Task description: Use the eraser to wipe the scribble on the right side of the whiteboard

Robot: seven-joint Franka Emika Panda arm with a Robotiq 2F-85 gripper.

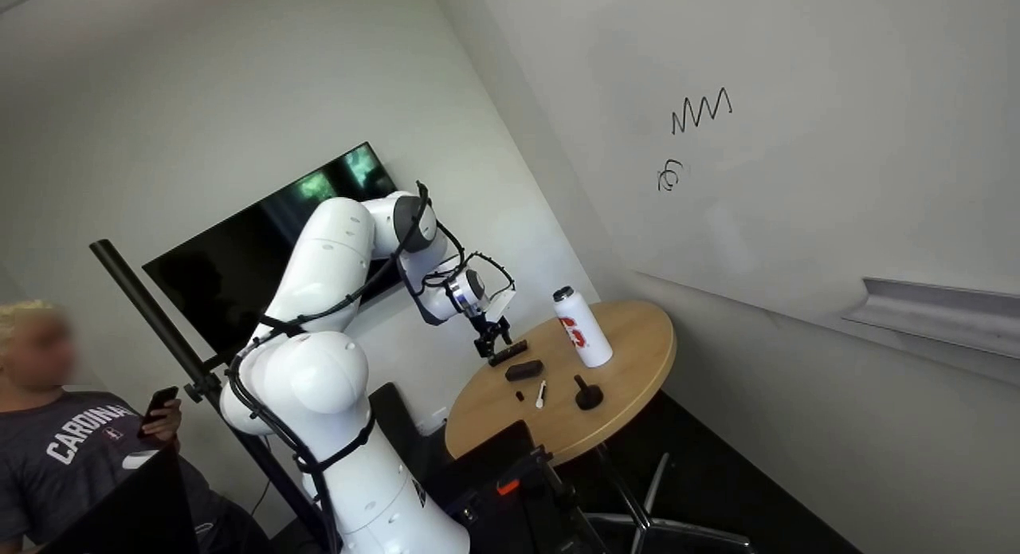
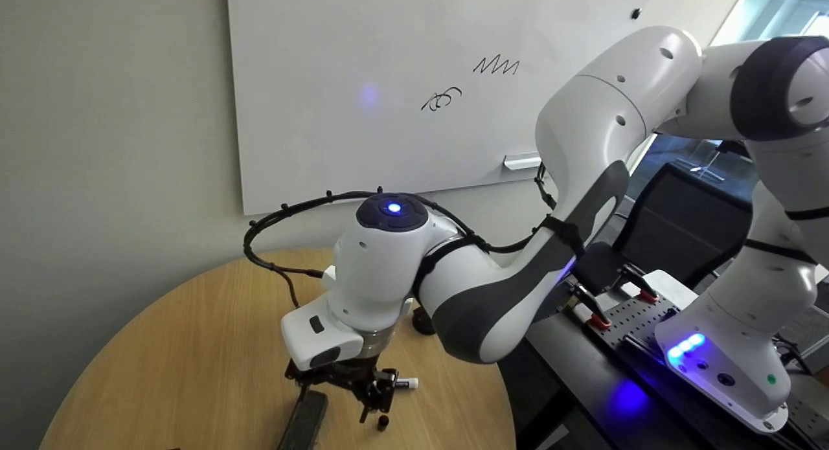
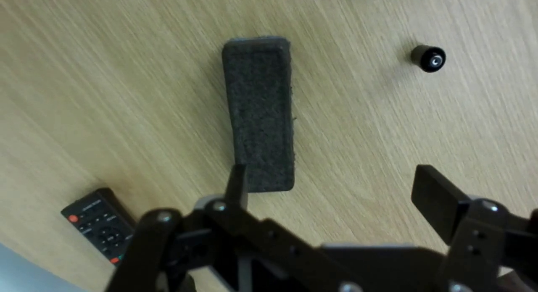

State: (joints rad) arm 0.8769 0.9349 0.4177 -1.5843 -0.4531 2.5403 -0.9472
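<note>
On the whiteboard (image 2: 324, 113), the zigzag scribble (image 2: 495, 65) sits just right of a looped scrawl (image 2: 442, 99); a broad wipe could smear both. Over the tabletop (image 2: 194, 346), the fingers (image 3: 439, 203) hang spread and empty; in the wrist view one hides a near corner of the eraser (image 3: 260, 111) lying there, so an unaligned descent may jam onto it. Straying far-right might knock the small black cylinder (image 3: 428, 59).

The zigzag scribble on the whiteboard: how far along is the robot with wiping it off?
Done: no wiping visible; the zigzag scribble stands whole on the whiteboard.
In hand: nothing held; the open gripper hovers near the eraser, probably to pick it up.
Left: gripping the eraser, carrying it over, wiping.
</note>
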